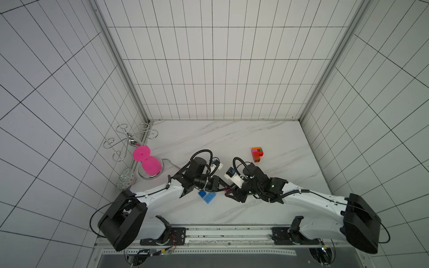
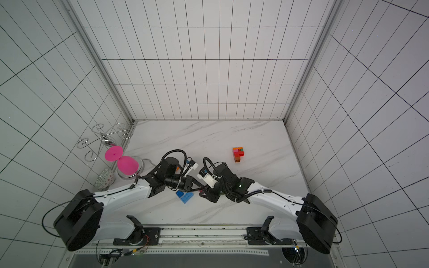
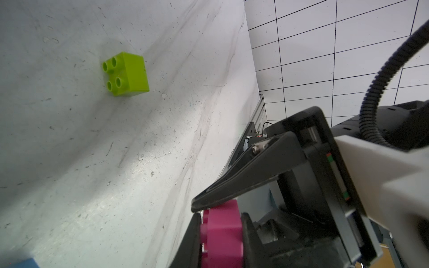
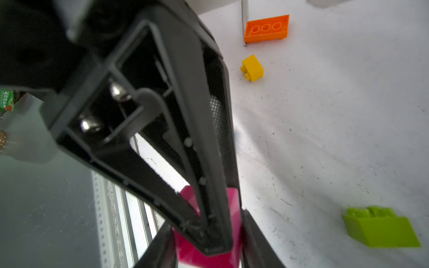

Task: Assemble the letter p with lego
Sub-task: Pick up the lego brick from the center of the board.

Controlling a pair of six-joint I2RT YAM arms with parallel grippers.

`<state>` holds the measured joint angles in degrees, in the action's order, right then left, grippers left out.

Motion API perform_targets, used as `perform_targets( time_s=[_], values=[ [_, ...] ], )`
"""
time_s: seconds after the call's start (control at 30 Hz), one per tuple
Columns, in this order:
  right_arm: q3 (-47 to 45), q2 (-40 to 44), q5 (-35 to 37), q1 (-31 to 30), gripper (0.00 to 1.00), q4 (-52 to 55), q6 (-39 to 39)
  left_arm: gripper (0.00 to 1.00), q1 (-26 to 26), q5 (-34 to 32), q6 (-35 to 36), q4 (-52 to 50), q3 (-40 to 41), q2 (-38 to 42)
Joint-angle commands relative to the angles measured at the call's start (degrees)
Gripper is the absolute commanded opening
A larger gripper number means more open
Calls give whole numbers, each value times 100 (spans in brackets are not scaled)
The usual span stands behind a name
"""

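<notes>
We find the pink brick (image 3: 222, 234) held off the table (image 1: 232, 139) between the two arms, near the front middle, with both pincers on it at once. The left gripper (image 3: 221, 218) is clamped fully on it, one finger against the studded face and its partner against the underside. The right gripper (image 4: 207, 232) sits crosswise, its fingers set on the brick's two plain sides. In the right wrist view they look to touch on both sides, though we cannot tell how hard they press.

We read this as a handover. The left grip covers the studs and the hollow base, the very faces that must stay free for pressing one brick onto another, so a hold by the plain sides suits placing better. The part-built stack (image 1: 257, 153) (orange, red, pink and a bit of green, as far as we can make out) stands well apart on the right arm's side, which is likely why the brick goes to that arm.

The spare lego lies loose: a blue brick (image 1: 202, 193) and a light blue brick (image 1: 209, 197) side by side beneath the left gripper, a lime brick (image 3: 126, 74) tipped on its side, and a yellow brick (image 4: 252, 68) near an orange brick (image 4: 267, 29) showing its hollow underside.

In our judgement the left fingers should let go only once the right hold is sure, or the brick may twist or drop
</notes>
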<state>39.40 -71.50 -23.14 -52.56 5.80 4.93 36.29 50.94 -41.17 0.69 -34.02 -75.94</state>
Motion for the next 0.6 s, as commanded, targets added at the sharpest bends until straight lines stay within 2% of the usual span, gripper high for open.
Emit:
perform_targets(
  time_s=[0.0, 0.1, 0.17, 0.23, 0.33, 0.37, 0.43, 0.57],
  values=[
    [90, 24, -35, -27, 42, -20, -73, 22, -13, 74, -57, 285, 91, -57],
    [81, 9, 54, -23, 47, -67, -71, 22, -14, 74, -91, 334, 123, -121],
    [73, 63, 161, -35, 47, -46, -55, 22, -13, 51, -119, 334, 145, -116],
    [59, 148, 187, -41, 41, -94, -25, 23, -14, 26, -129, 269, 158, -123],
    [116, 222, 161, -81, 23, -108, -34, 24, -10, -40, -190, 217, 227, -74],
    [121, 240, 146, -96, 20, -122, -28, 25, -17, -89, -198, 153, 229, -48],
    [113, 259, 107, -111, 17, -163, -9, 31, -18, -172, -211, 82, 229, 24],
    [23, 245, 96, -115, 12, -264, 39, 51, -51, -405, -216, -63, 147, 160]
  ],
)
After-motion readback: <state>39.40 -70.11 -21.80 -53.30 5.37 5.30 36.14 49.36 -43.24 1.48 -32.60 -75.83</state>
